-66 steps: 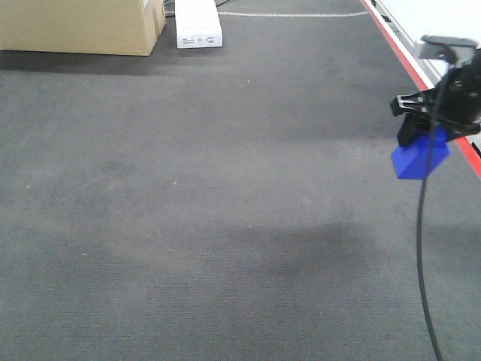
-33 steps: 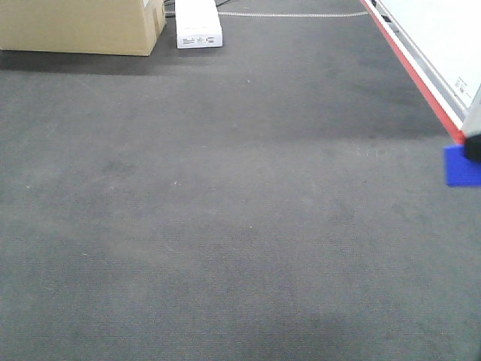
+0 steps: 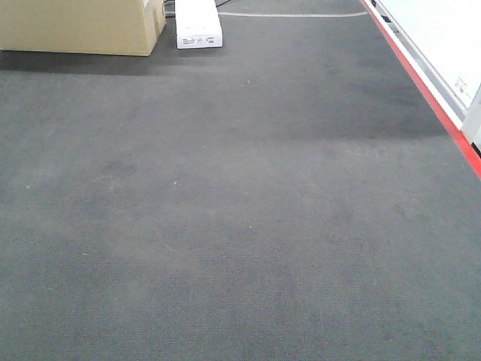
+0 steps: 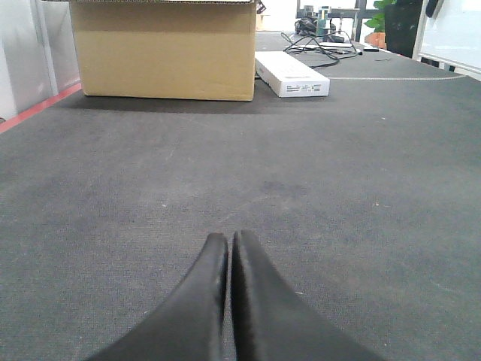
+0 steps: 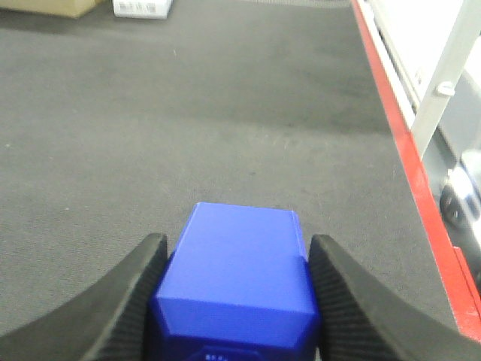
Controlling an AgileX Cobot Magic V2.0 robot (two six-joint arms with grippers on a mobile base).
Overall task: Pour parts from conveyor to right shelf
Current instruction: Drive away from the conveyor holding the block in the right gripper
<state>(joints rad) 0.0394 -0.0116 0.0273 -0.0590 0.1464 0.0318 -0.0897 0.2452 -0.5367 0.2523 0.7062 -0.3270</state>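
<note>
In the right wrist view a glossy blue block, one of the parts (image 5: 240, 271), sits clamped between the two black ribbed fingers of my right gripper (image 5: 237, 242), held above grey carpet. My left gripper (image 4: 229, 238) hangs low over the carpet, its fingers pressed together with nothing between them. Neither gripper shows in the front view. The conveyor is out of view. The right shelf cannot be made out; only a white metal post (image 5: 449, 75) stands at the right edge.
Grey carpet fills the floor. A cardboard box (image 3: 75, 26) and a flat white box (image 3: 198, 22) lie at the far left. A red floor strip (image 3: 421, 83) runs along the right side by a white wall (image 3: 443, 37). Cables (image 4: 323, 47) lie behind the white box.
My right gripper with the blue block slid off the right edge of the front view; a second ago it was visible there, now only carpet shows.
</note>
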